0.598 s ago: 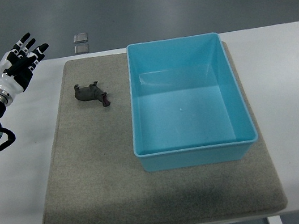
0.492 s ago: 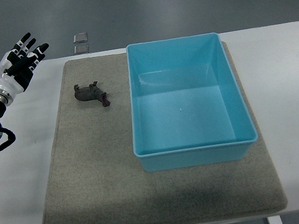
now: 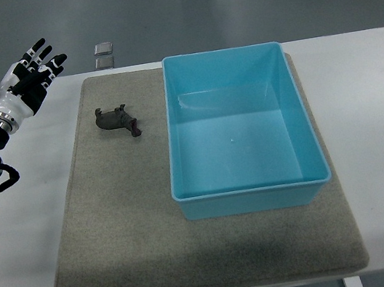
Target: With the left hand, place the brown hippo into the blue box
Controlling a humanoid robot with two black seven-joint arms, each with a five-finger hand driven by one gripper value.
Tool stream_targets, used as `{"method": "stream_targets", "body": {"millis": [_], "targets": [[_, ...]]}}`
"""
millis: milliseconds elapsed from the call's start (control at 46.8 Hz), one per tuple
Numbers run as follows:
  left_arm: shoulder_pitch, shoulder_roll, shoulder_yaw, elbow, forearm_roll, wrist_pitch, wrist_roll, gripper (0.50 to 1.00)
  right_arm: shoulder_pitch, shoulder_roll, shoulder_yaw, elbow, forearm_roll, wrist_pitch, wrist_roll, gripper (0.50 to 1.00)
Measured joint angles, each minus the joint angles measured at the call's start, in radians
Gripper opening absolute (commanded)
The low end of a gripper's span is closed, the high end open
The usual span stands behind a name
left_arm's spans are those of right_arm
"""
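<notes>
The left robot hand (image 3: 27,74) hovers over the worktop's (image 3: 380,119) far-left corner with fingers spread and holding nothing; the hippo (image 3: 116,120) lies on the mat (image 3: 119,237), well apart from the hand and near the left wall of the empty box (image 3: 252,192). The toy is small and low, so a reach coming in flat could likely nudge it away rather than grip it; a loose pinch might drop it short of the box rim.
</notes>
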Motion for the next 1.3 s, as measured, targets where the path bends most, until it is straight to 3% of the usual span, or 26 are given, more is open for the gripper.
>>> {"method": "stream_targets", "body": {"millis": [299, 427, 983, 1304], "targets": [[-0.013, 0.009, -0.006, 0.014, 0.000, -0.097, -0.024, 0.999, 0.000, 0.000, 0.000, 0.000, 0.000, 0.000, 0.000, 0.936], [-0.008, 0.009, -0.004, 0.048, 0.000, -0.094, -0.048, 0.999, 0.000, 0.000, 0.000, 0.000, 0.000, 0.000, 0.000, 0.936], [-0.013, 0.004, 0.015, 0.070, 0.013, -0.092, -0.047, 0.996, 0.000, 0.000, 0.000, 0.000, 0.000, 0.000, 0.000, 0.936], [-0.030, 0.005, 0.009, 0.072, 0.192, -0.064, -0.048, 0.990, 0.000, 0.000, 0.000, 0.000, 0.000, 0.000, 0.000, 0.936]]}}
